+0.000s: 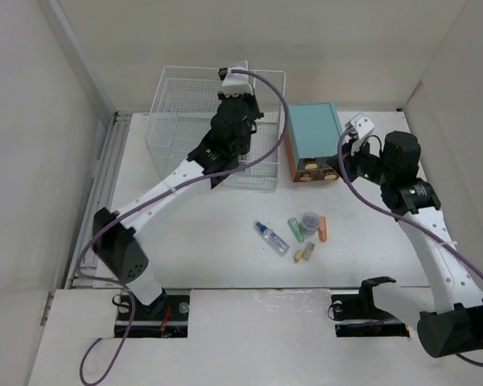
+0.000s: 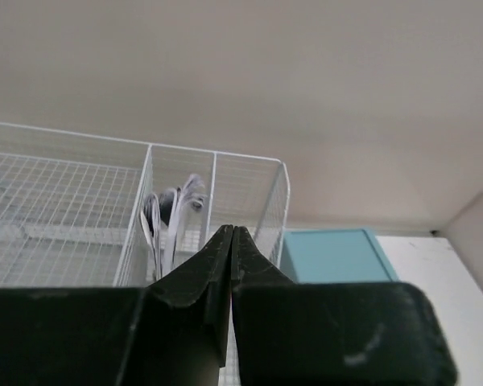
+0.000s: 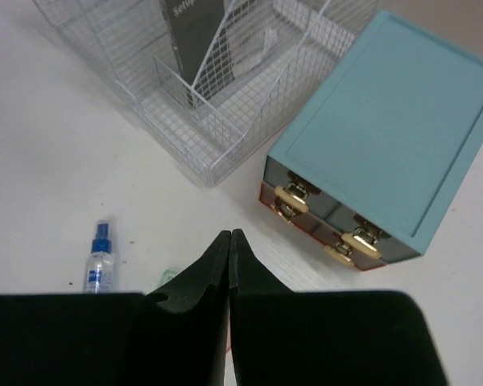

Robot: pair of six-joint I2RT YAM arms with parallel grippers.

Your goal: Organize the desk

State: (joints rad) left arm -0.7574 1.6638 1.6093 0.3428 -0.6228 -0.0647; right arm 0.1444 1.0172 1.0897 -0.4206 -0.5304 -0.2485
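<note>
Pressed together, empty, our left jaws and right jaws hang high. Beneath spreads the white table (image 1: 209, 237), spray bottle (image 1: 271, 239) at its middle, wire basket (image 1: 167, 121) and teal box (image 1: 314, 130) behind; we should open wide and straddle the bottle crosswise

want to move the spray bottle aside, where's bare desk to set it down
Bare desk lies between the wire basket and the spray bottle, and in a strip between the teal box and the clear cup. Crowded around the cup, where markers and small items bunch.
</note>
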